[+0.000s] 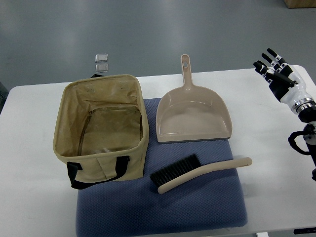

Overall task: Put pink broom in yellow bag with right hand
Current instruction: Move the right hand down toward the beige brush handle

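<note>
lying untouched on the blue padded mat (197, 207), the pale pink long-handled brush broom with black bristles (197, 174), just right of the open yellow-tan fabric bag (101, 131), and waiting well apart, fingers spread and empty, the right hand (276, 71), likely needing to reach in and grasp the handle.

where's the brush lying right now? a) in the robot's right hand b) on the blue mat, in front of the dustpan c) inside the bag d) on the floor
b: the brush lies on the blue mat, nearer the camera than the dustpan; the bag holds nothing visible, and the right hand is off to the side, holding nothing.
</note>
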You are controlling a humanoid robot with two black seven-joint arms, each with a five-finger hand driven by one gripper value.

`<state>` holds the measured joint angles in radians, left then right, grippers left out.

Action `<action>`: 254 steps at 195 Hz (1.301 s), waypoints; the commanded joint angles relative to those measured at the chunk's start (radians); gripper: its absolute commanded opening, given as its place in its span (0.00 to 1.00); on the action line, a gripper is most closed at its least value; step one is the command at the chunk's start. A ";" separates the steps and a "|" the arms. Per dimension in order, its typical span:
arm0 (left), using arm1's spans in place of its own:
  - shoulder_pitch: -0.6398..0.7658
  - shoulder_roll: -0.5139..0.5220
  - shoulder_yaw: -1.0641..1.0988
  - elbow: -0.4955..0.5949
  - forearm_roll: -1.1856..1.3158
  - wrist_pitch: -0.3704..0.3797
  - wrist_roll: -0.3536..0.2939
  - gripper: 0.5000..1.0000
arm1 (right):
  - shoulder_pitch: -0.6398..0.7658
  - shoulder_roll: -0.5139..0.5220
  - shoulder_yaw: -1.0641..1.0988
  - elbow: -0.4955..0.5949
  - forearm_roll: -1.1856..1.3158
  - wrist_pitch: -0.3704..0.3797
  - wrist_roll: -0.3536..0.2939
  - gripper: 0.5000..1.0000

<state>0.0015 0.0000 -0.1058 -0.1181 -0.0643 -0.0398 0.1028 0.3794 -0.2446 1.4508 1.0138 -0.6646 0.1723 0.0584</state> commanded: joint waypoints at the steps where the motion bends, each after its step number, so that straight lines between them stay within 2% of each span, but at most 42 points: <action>1: 0.000 0.000 0.000 0.000 0.000 0.000 0.000 1.00 | 0.021 -0.034 -0.033 0.008 -0.009 0.013 0.001 0.86; 25: 0.000 0.000 0.000 0.000 0.000 0.000 0.000 1.00 | 0.038 -0.114 -0.121 0.009 -0.012 0.059 0.014 0.85; 49: 0.000 0.000 0.000 0.000 0.000 0.000 0.000 1.00 | 0.067 -0.219 -0.247 0.019 -0.024 0.108 0.058 0.85; 77: 0.000 0.000 0.000 0.000 0.000 0.000 0.000 1.00 | 0.121 -0.315 -0.389 0.045 -0.105 0.127 0.110 0.85; 120: 0.000 0.000 0.000 0.000 0.000 0.000 0.000 1.00 | 0.145 -0.394 -0.553 0.192 -0.374 0.138 0.176 0.84; 201: 0.000 0.000 0.000 0.000 0.000 0.000 0.000 1.00 | 0.190 -0.515 -0.767 0.440 -0.616 0.111 0.178 0.81; 228: 0.000 0.000 0.000 0.000 0.000 0.000 0.000 1.00 | 0.190 -0.545 -0.853 0.480 -0.748 0.062 0.178 0.74; 254: 0.000 0.000 0.000 0.000 0.000 0.000 0.000 1.00 | 0.188 -0.552 -0.934 0.488 -0.807 -0.007 0.172 0.74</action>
<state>0.0015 0.0000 -0.1058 -0.1181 -0.0645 -0.0399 0.1028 0.5690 -0.7906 0.5785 1.4928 -1.4262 0.2163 0.2346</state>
